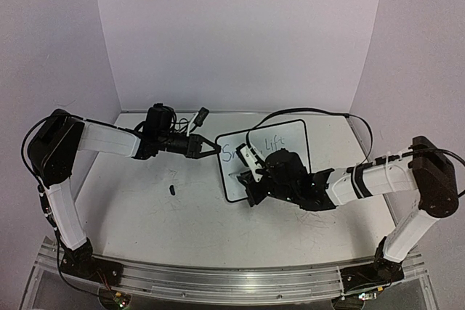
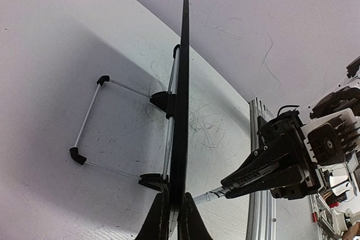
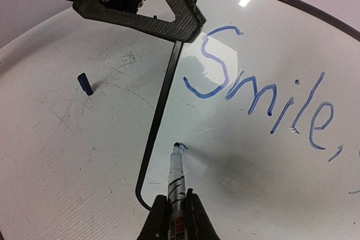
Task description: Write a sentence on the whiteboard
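Observation:
The whiteboard stands upright at the table's middle, seen edge-on in the left wrist view. My left gripper is shut on its left frame edge. The sentence shows as blue "Smile,", with "Lift" legible from above. My right gripper is shut on a marker, whose tip touches the board near its lower left corner beside a small fresh blue mark. From above, the right gripper and arm hang in front of the board's lower middle and right part and hide it.
A small dark blue marker cap lies on the scuffed tabletop left of the board. The board's wire stand legs stretch out behind it. An aluminium rail runs along the near table edge.

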